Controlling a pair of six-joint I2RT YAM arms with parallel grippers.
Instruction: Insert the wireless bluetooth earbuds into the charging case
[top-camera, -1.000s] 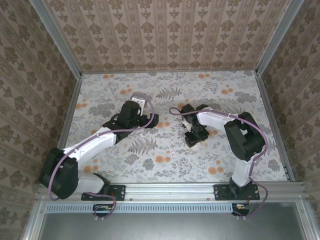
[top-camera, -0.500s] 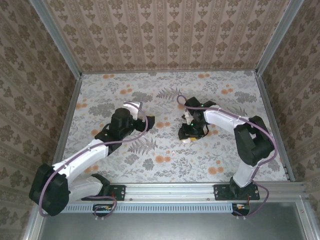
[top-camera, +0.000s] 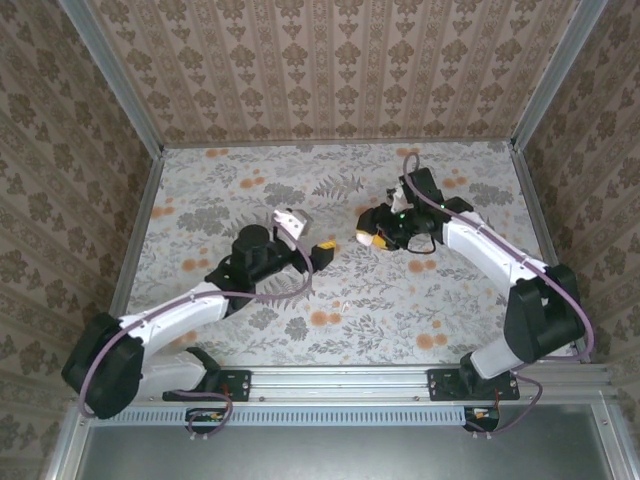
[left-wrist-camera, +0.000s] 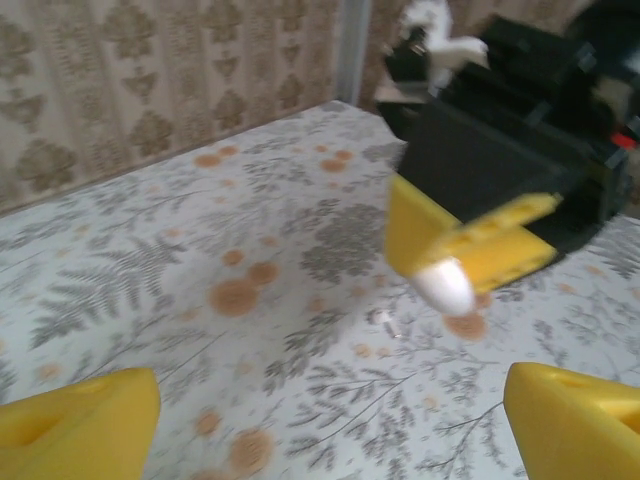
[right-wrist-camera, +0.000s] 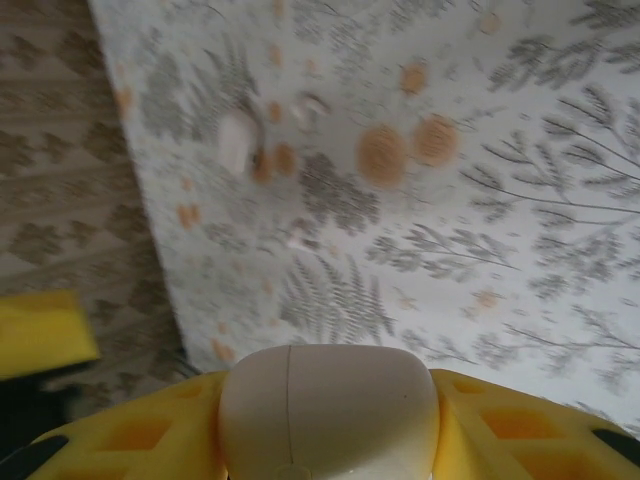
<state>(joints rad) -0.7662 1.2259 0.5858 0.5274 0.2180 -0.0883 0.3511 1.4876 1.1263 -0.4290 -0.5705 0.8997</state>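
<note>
My right gripper (top-camera: 371, 238) is shut on the charging case (right-wrist-camera: 330, 400), a closed white rounded box held between the yellow fingers (right-wrist-camera: 485, 430) above the table. The same case (left-wrist-camera: 446, 285) shows in the left wrist view, pinched at the tip of the right gripper. One tiny white earbud (left-wrist-camera: 385, 322) lies on the table below and in front of it, also seen as a pale speck, the earbud (top-camera: 340, 305). My left gripper (top-camera: 318, 250) faces the right one across a short gap, open (left-wrist-camera: 330, 392) with nothing between its fingers.
The flowered table cover (top-camera: 250, 190) is walled in by patterned panels (top-camera: 330, 70). Blurred pale bits (right-wrist-camera: 237, 143) lie on the table far ahead in the right wrist view. The arm bases stand on the rail (top-camera: 340, 385) at the near edge.
The right gripper has carried the case up from the middle of the table and toward the back. The left arm has swung right toward the centre, jaws slightly narrower.
</note>
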